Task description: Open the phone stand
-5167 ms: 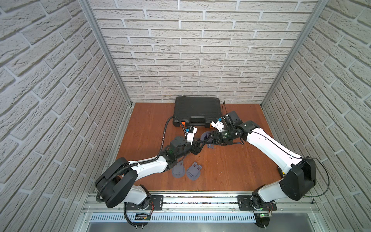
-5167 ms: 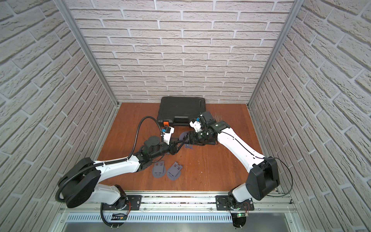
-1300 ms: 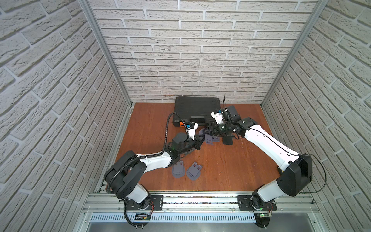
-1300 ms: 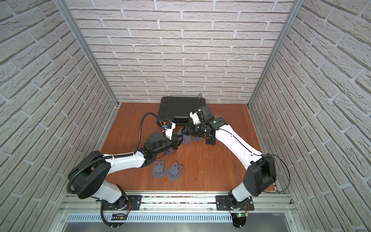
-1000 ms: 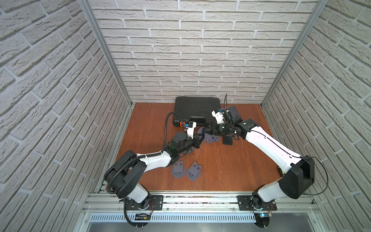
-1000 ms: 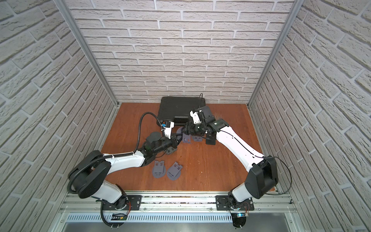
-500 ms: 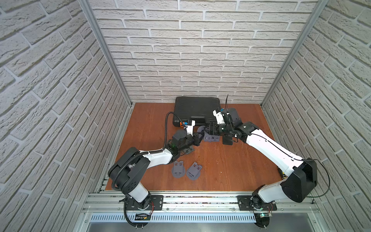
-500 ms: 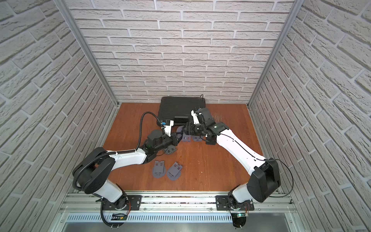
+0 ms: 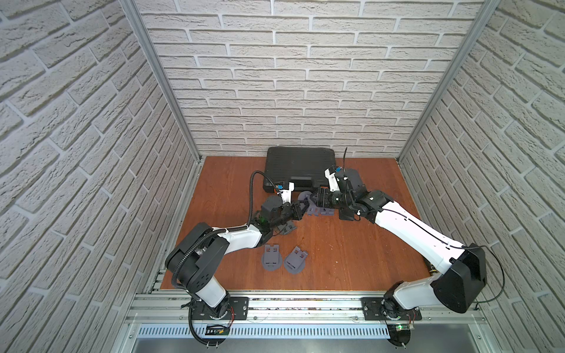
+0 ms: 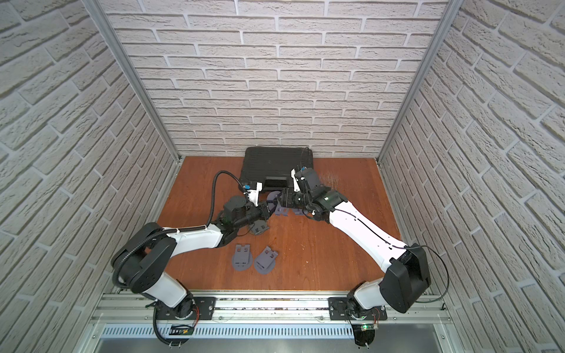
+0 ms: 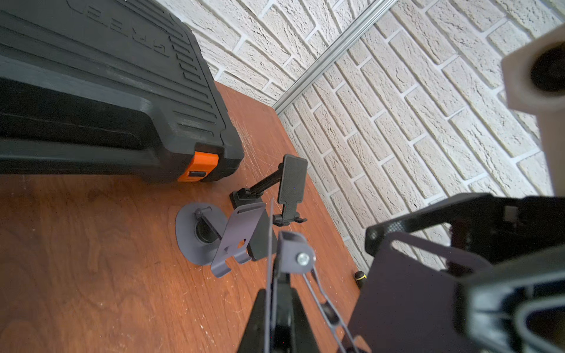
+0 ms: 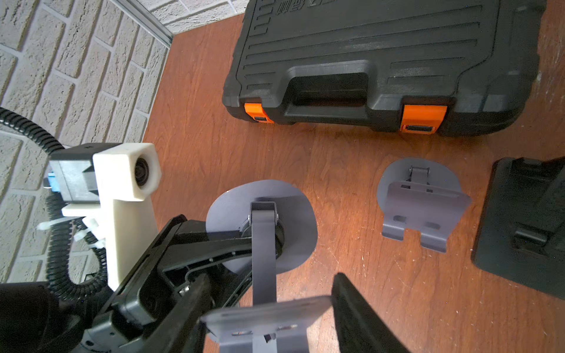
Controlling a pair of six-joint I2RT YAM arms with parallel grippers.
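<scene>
The grey phone stand (image 9: pixel 305 196) (image 10: pixel 273 196) hangs above the table in front of the case, held between both grippers. My left gripper (image 9: pixel 302 206) (image 10: pixel 269 211) (image 11: pixel 275 296) is shut on the thin edge of its round base (image 12: pixel 284 207). My right gripper (image 9: pixel 315 203) (image 10: pixel 282 203) (image 12: pixel 269 284) is closed across the width of the stand's phone plate (image 12: pixel 266 318) (image 11: pixel 406 299). The stand's arm (image 12: pixel 263 262) runs from the hinge (image 11: pixel 295 253) on the base to the plate, so the plate stands away from the base.
A black tool case (image 9: pixel 301 168) (image 12: pixel 382 61) with orange latches lies at the back. An opened grey stand (image 12: pixel 422 201) (image 11: pixel 214 235) and a black stand (image 12: pixel 526 220) (image 11: pixel 290 183) sit on the table beside my grippers. Folded grey stands (image 9: pixel 271 256) (image 9: pixel 295 259) lie nearer the front.
Both grippers have held the stand roughly still over the last second. Both grips are as before.
</scene>
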